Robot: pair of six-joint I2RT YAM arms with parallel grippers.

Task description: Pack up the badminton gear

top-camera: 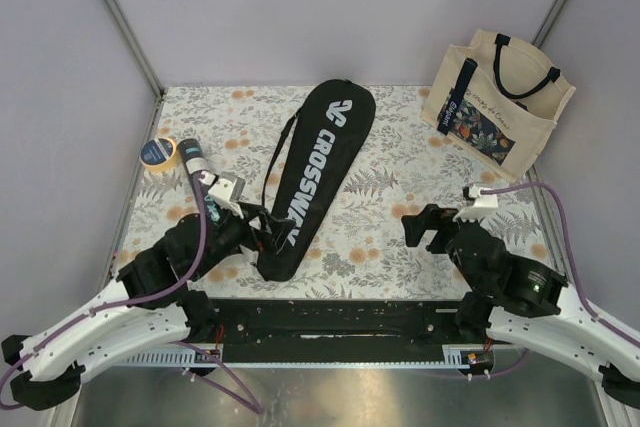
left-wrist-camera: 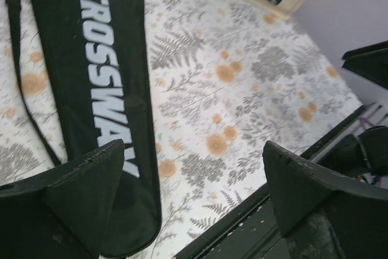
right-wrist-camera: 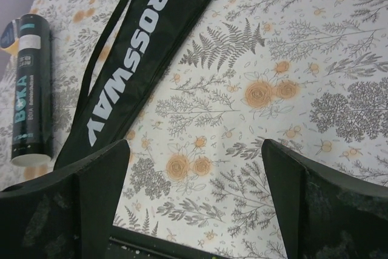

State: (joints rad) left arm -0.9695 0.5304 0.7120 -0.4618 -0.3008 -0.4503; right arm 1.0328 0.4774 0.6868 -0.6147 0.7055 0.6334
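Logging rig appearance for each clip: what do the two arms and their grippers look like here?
The left arm and right arm each have white lower links, black upper links and a purple cable. The left gripper and right gripper have matte black, wedge-shaped fingers, with a white mount near each wrist. No readable markings.
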